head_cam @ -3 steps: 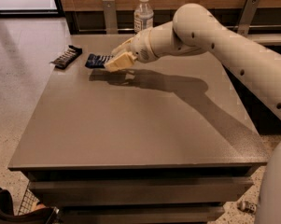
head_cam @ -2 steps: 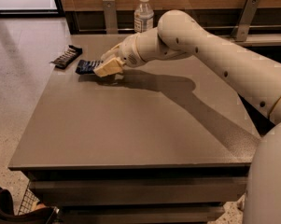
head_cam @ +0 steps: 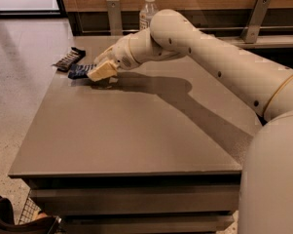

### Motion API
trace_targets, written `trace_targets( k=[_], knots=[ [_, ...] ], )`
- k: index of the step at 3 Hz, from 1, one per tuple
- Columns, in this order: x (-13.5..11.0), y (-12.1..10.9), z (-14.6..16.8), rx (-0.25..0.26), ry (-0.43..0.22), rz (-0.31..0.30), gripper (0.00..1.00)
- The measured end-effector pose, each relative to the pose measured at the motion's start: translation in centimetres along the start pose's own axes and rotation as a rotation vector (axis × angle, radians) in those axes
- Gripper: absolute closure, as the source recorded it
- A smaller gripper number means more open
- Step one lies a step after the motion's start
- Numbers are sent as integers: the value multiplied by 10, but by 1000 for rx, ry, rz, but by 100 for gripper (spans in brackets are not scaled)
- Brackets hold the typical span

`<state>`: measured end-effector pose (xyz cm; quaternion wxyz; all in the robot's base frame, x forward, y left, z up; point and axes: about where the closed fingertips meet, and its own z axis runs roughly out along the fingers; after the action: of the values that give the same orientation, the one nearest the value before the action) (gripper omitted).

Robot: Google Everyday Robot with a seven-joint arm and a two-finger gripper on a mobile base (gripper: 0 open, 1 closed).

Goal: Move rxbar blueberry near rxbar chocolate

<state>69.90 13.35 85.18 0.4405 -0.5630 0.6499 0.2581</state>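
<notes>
Gripper (head_cam: 99, 73) low over the table (head_cam: 136, 145), far-left corner, roughly 10 o'clock from table centre; pale fingers opening at the right end of the rxbar blueberry (head_cam: 78, 71), the dark blue wrapper sticking out toward 9 o'clock. Rxbar chocolate (head_cam: 68, 59) lies flat near the left edge, at about 10 o'clock from the blue bar, the two near each other, narrow gap, not visibly touching. Change over the last second: gripper and blue bar sit further toward 9 o'clock and lower than a second ago, when they were nearer the bottle's line; gap to the chocolate bar has shrunk markedly. Arm (head_cam: 209, 57) reaches in from 3 o'clock, elbow bent over the far edge. Water bottle (head_cam: 148, 9) upright at 12 o'clock behind the table, well apart from both bars. Cannot tell if the blue bar's free end is resting on the surface or just above it. Judgement: carry phase about done, bar already close enough to count as near; remaining work is finishing the release, then a clean lift without nudging either bar
</notes>
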Motion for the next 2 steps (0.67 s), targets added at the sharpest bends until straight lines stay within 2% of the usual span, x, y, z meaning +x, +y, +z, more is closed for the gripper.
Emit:
trace_targets(
  k=[2],
  knots=[
    [0,3,4,-8,0,0,36]
  ],
)
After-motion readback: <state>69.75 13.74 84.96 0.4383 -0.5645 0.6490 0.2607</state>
